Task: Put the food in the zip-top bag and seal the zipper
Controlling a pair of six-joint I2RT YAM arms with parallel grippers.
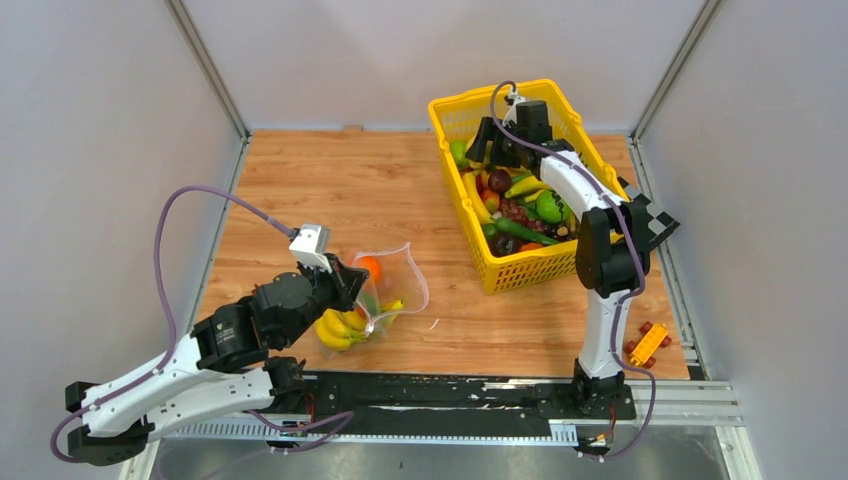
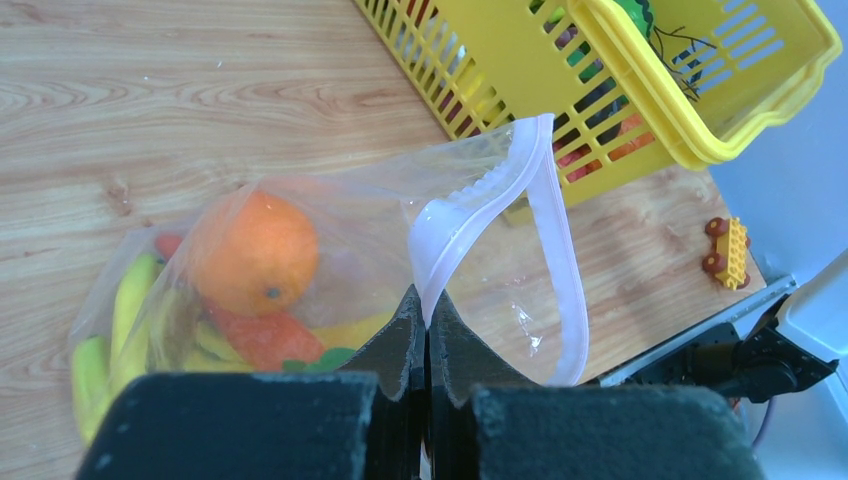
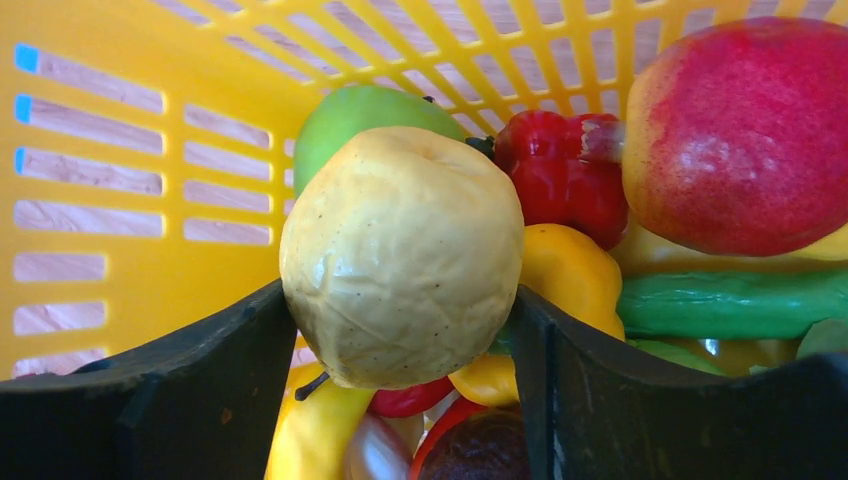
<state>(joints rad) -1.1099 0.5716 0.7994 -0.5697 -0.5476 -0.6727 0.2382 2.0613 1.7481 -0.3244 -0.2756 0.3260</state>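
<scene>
The clear zip-top bag (image 1: 398,283) lies on the wooden table with its mouth held up and open. Inside it are an orange (image 2: 255,250), bananas (image 1: 340,328) and other small pieces of food. My left gripper (image 2: 427,300) is shut on the bag's rim, pinching the whitish zipper (image 2: 555,230). My right gripper (image 1: 490,150) is down in the yellow basket (image 1: 437,110). In the right wrist view its fingers press both sides of a pale yellow apple-like fruit (image 3: 400,250), which sits above a heap of food.
The basket (image 3: 120,200) holds a red apple (image 3: 740,130), a green apple (image 3: 345,115), a red pepper (image 3: 560,170) and several more pieces. A small yellow toy car (image 1: 648,343) lies near the right arm's base. White walls enclose the table.
</scene>
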